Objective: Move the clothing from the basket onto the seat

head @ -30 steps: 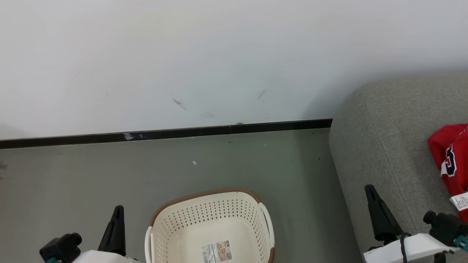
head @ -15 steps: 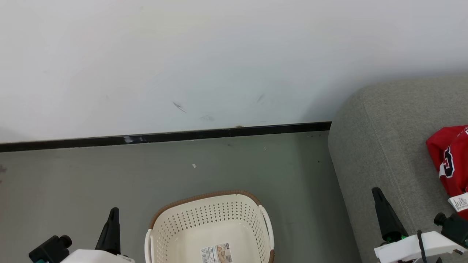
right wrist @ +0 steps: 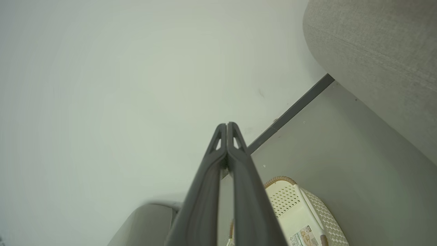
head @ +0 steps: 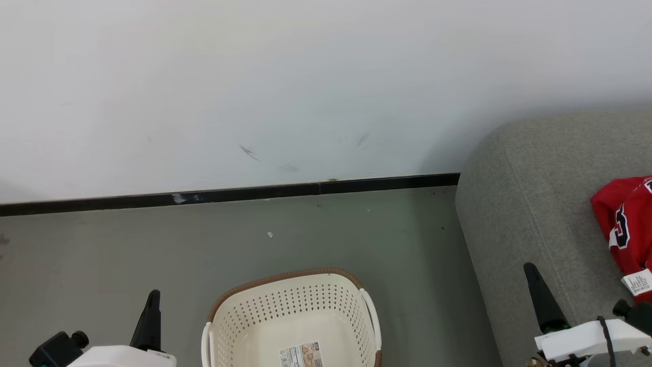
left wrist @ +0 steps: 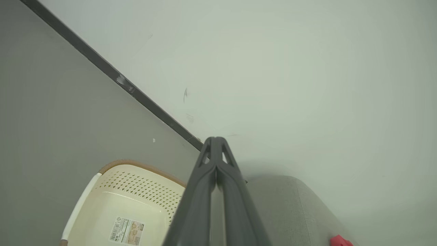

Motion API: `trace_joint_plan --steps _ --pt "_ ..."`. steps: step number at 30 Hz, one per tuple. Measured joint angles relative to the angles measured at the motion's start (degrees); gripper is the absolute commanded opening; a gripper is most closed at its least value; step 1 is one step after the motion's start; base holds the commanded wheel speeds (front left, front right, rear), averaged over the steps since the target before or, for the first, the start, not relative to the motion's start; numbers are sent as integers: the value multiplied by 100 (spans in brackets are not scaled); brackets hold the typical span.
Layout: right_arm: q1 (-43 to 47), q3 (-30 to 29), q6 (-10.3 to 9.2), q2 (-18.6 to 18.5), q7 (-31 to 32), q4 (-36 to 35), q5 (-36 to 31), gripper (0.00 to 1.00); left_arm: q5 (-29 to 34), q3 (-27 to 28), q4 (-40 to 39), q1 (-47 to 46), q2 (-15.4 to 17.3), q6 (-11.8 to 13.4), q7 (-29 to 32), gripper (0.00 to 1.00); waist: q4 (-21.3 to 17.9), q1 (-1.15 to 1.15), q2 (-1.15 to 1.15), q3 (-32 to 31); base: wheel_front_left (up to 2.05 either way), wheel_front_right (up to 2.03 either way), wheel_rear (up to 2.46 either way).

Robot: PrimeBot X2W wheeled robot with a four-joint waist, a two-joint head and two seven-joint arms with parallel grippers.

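Clothing (head: 625, 219) on seat (head: 530, 193), cropped at right edge; left gripper (left wrist: 215, 138) and right gripper (right wrist: 227, 124) together, empty.

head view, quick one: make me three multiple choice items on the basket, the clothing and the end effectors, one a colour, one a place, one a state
1. What colour is the rim of the basket?
A brown
B blue
C black

2. Where does the clothing lie?
A in the basket
B on the seat
C on the floor

3. How do the left end effector and the right end effector stand?
A both shut, holding nothing
B both wide open
C both shut on red cloth

Answers:
1 A: a brown woven-look band runs round the cream basket's top.
2 B: the red cloth rests on the grey cushion, apart from the basket.
3 A: in each wrist view the two dark fingers meet at the tips with nothing between them.
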Motion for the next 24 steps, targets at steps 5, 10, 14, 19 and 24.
trace_joint_plan --steps 5,10,14,19,24 --pt "-134 -7 0 -32 57 51 442 0 -324 54 23 -53 -4 -52 97 0 -5 -11 0 -6 0 0 0" --pt "-158 -13 0 -85 148 145 881 0 -649 124 40 -77 -11 -99 193 0 -10 -17 0 -13 0 0 0" --pt "-170 -14 0 -100 216 202 1243 0 -894 179 58 -79 -16 -104 270 0 -14 -18 0 -21 0 0 0" --pt "-277 -19 0 -122 298 260 1688 0 -1226 230 75 -93 -23 -155 348 0 -19 -20 0 -34 0 0 0" --pt "-316 -21 0 -156 354 356 2124 0 -1558 302 96 -127 -35 -203 466 0 -25 -21 0 -50 0 0 0"
